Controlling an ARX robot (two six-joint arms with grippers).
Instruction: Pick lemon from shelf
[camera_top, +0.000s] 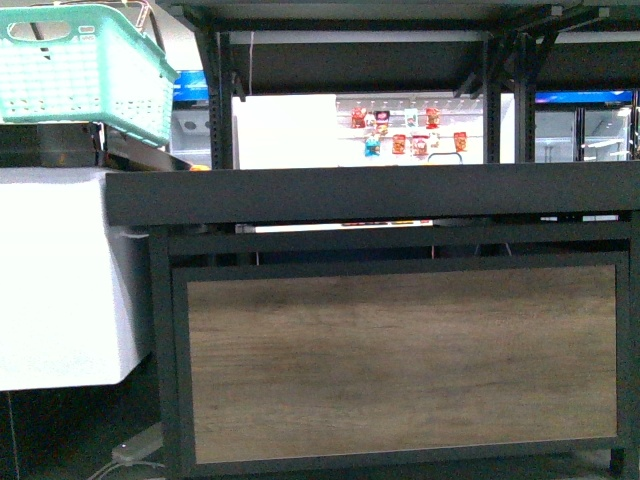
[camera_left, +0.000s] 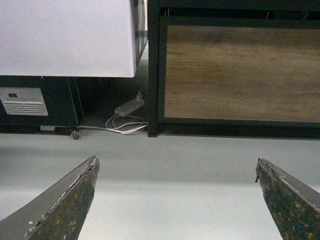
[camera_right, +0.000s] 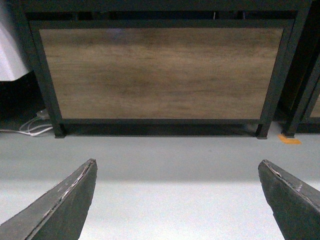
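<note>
Left gripper (camera_left: 175, 200) hangs low over the grey floor (camera_left: 165, 155) with its two dark, scuffed jaws spread wide and nothing between them. Right gripper (camera_right: 176, 200) is the same: jaws far apart, empty, bare floor beneath.

From the front camera the shelf (camera_top: 400, 195) fills the frame from 3 o'clock round to 7 o'clock. Its black deck is seen edge-on as a band across the middle, and more black uprights and an upper deck rise toward 12 o'clock. Below the deck, at 5 to 6 o'clock, sits the brown wood panel (camera_top: 400, 360) inside its black frame. Both wrist cameras face this same panel, with the shelf's black feet standing on the floor.

The lemon does not show in any view; the top of the deck lies at eye level, so what rests on it cannot be made out. A small orange speck (camera_top: 200, 168) peeps over the deck's edge at about 10 o'clock, too little of it to tell what it is.

A mint-green basket (camera_top: 85, 65) sits tilted at 10 to 11 o'clock, above a white cabinet (camera_top: 60, 280) at 9 o'clock that stands just beside the shelf. Through the shelf, at 12 to 1 o'clock, small coloured packets (camera_top: 405, 130) hang on a white wall.

In the left wrist view a power strip (camera_left: 129, 106) and looped white cables (camera_left: 125, 125) lie on the floor between cabinet and shelf. In the right wrist view an orange mark (camera_right: 290, 140) lies on the floor near a shelf foot.
</note>
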